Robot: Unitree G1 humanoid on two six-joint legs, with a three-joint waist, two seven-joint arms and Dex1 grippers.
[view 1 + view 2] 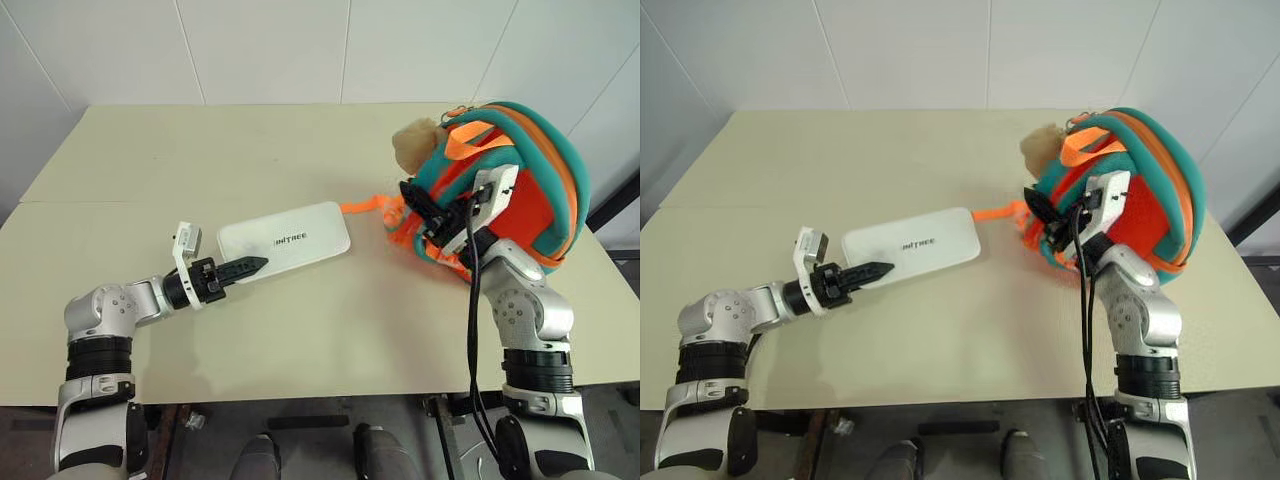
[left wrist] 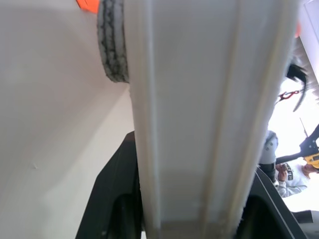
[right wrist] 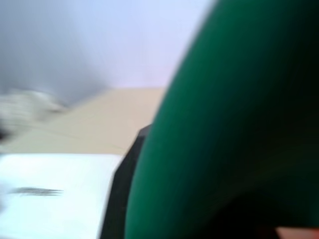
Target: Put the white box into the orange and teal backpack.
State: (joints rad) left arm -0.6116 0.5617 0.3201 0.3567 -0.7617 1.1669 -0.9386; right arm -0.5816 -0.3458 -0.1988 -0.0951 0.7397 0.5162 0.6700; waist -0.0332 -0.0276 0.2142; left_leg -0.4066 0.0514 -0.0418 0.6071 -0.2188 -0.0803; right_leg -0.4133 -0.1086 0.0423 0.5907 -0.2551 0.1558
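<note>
L gripper (image 1: 250, 266) is clamped on the near short end of the white box (image 1: 290, 240): one finger on top, one under, per the L wrist view where the box edge (image 2: 209, 114) runs between the fingers. Box is held just above the tan table (image 1: 300, 340), long axis pointing away from the gripper toward the backpack.

R gripper (image 1: 418, 200) is pinched shut on the orange and teal backpack (image 1: 530, 180) at its teal padded edge, bag lifted and draped over the wrist. Plush charm (image 1: 415, 142) sits just beyond the R fingers. Orange strap (image 1: 365, 207) trails on the table between box and bag. Box and bag are apart.
</note>
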